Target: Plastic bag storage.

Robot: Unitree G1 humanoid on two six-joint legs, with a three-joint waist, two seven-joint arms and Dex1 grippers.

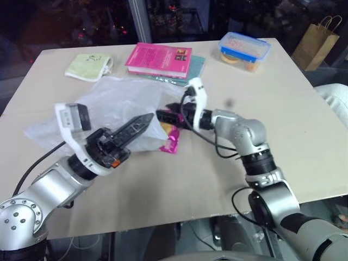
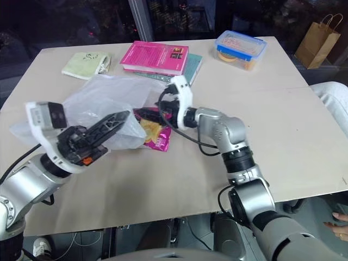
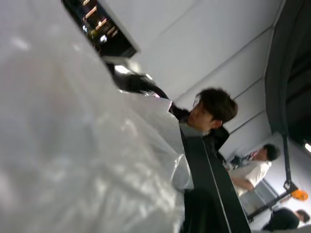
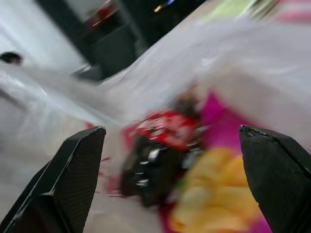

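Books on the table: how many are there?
2, stacked at the far edge: a pink book lying on top of a teal book that pokes out beneath it. More could be hidden under the plastic bag.

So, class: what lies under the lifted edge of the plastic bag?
Under the plastic bag lies a pink chip packet, its near end sticking out onto the table. Its far end is veiled by the plastic; a dark packet with a red label lies beside the chips.
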